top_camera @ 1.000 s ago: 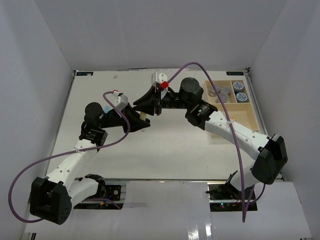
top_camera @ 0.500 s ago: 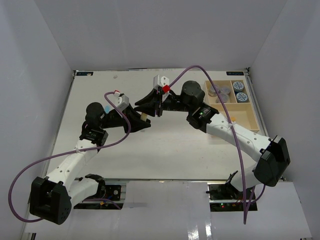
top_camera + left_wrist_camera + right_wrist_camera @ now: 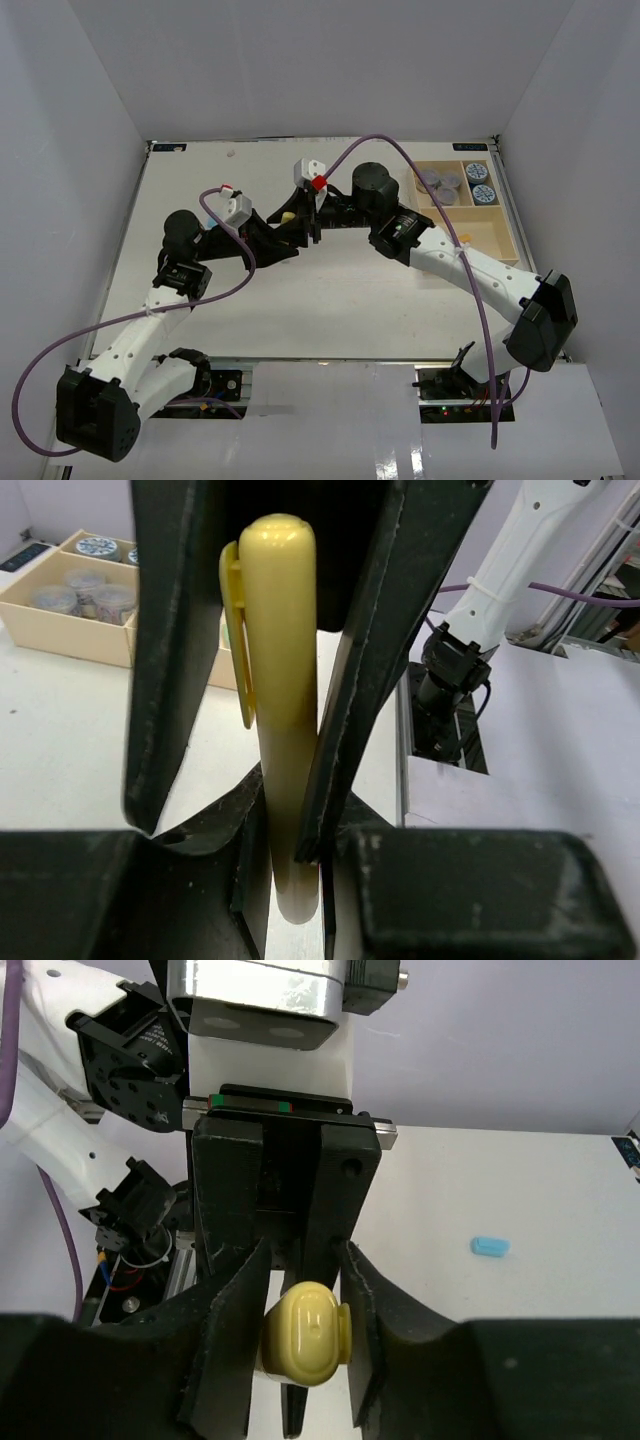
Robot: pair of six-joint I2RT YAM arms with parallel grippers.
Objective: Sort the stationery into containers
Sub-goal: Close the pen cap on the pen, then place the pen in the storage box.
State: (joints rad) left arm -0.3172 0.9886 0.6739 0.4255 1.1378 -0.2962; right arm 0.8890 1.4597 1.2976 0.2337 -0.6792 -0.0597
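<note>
A yellow marker (image 3: 280, 680) with a clip stands clamped lengthwise between the fingers of my left gripper (image 3: 275, 540), which is shut on it. From above, the marker (image 3: 287, 215) shows as a small yellow spot where the two grippers meet at mid table. My right gripper (image 3: 300, 1260) faces the left one, its jaws slightly apart on either side of the marker's cap end (image 3: 305, 1335), so it is open. The wooden tray (image 3: 500, 240) at the right holds grey rolls (image 3: 440, 185) and blue-and-white rolls (image 3: 478, 182) in its far sections.
A small blue block (image 3: 490, 1247) lies alone on the white table, right of the grippers in the right wrist view. The tray (image 3: 60, 630) with its rolls also appears at upper left in the left wrist view. White walls enclose the table.
The right jaws have parted from the marker's cap end, while the left gripper keeps its hold. Both grippers have shifted a little to the left.
</note>
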